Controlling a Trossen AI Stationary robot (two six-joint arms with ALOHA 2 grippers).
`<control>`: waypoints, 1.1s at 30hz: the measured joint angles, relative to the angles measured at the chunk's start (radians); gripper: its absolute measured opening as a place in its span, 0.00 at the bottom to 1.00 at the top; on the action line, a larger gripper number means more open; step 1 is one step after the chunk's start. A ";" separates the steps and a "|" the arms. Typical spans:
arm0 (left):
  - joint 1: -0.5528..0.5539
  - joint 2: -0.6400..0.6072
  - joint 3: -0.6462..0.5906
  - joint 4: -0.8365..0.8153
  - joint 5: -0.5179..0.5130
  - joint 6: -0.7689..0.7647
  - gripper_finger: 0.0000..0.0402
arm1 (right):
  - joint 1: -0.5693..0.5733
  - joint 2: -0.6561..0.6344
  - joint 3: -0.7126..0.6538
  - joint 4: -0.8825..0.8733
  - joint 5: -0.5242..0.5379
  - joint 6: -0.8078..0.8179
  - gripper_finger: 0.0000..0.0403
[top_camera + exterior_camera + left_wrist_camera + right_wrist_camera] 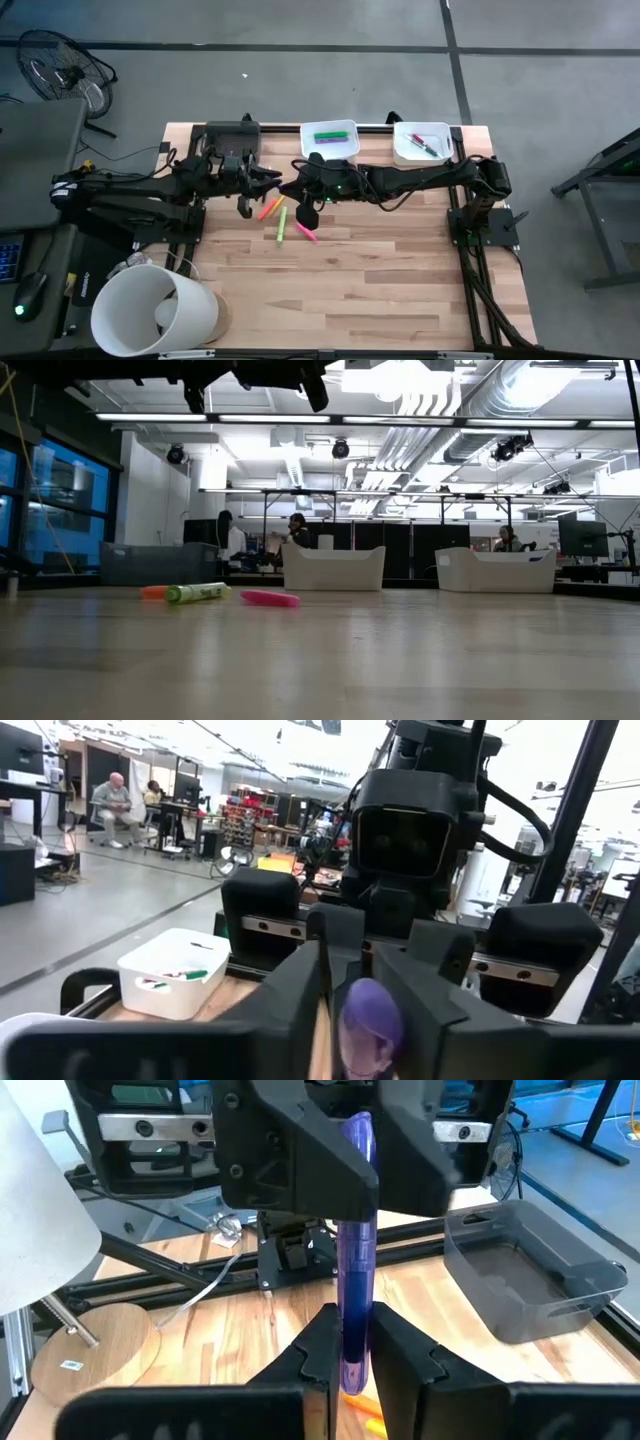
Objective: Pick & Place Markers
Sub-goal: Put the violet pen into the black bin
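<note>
Two grippers I run, left gripper [345, 1155] and right gripper [345, 1342], the left closing on and the right pinching one translucent purple plastic marker [355, 1250] above wooden counter [380, 280].

Purple marker [356, 1250] w/ translucent body; pink marker [270, 598], yellow-green marker [198, 593], orange marker [154, 592]; white trays [329, 141]; light wood-grain counter [380, 280]; black arms.
</note>
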 joint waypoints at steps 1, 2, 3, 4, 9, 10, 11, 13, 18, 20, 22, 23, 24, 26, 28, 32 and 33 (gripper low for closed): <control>0.000 0.000 0.000 0.000 0.004 0.000 0.18 | 0.000 0.000 0.000 0.000 -0.001 0.000 0.09; 0.000 0.000 0.000 0.000 0.013 0.000 0.15 | -0.001 0.000 0.000 0.000 -0.001 0.000 0.10; 0.000 0.000 0.000 0.000 0.019 0.000 0.12 | -0.003 0.000 0.000 0.000 -0.003 0.000 0.10; 0.000 0.000 0.000 0.001 0.025 0.000 0.10 | -0.005 0.000 0.000 0.000 -0.002 0.000 0.11; 0.000 0.000 0.000 0.000 0.037 0.000 0.09 | -0.014 0.000 0.000 0.000 -0.009 0.000 0.12; 0.001 0.000 0.000 0.000 0.034 -0.001 0.09 | -0.016 0.000 0.000 0.001 -0.010 0.001 0.11; 0.001 0.000 0.000 0.000 0.029 -0.003 0.11 | -0.017 0.000 0.000 0.001 -0.014 0.001 0.11; 0.000 0.000 0.000 0.000 0.022 -0.004 0.13 | -0.018 0.000 0.000 0.001 -0.016 0.000 0.10; 0.000 0.000 0.000 0.001 0.014 -0.005 0.09 | -0.018 0.000 0.000 0.001 -0.014 0.000 0.10; 0.000 0.000 0.000 0.001 0.014 -0.004 0.08 | -0.018 0.000 0.000 0.001 -0.013 0.000 0.12; 0.000 0.000 0.000 0.001 0.014 -0.003 0.08 | -0.018 0.000 0.000 0.002 -0.013 0.000 0.12; 0.000 0.000 0.000 0.001 0.014 -0.003 0.08 | -0.018 0.000 0.000 0.002 -0.013 0.000 0.13; 0.000 0.000 0.000 0.001 0.014 -0.003 0.08 | -0.018 0.000 0.000 0.002 -0.013 0.000 0.12; 0.000 0.000 0.000 0.001 0.014 -0.002 0.08 | -0.018 0.000 0.000 0.001 -0.013 0.000 0.12; 0.000 0.000 0.000 0.001 0.013 -0.002 0.08 | -0.018 0.000 0.000 0.001 -0.014 0.000 0.11; 0.000 0.000 0.000 0.000 0.010 -0.001 0.08 | -0.019 0.000 0.000 -0.002 -0.015 0.000 0.11; 0.000 0.000 0.000 0.000 0.010 -0.001 0.08 | -0.019 0.000 0.000 -0.002 -0.015 0.000 0.12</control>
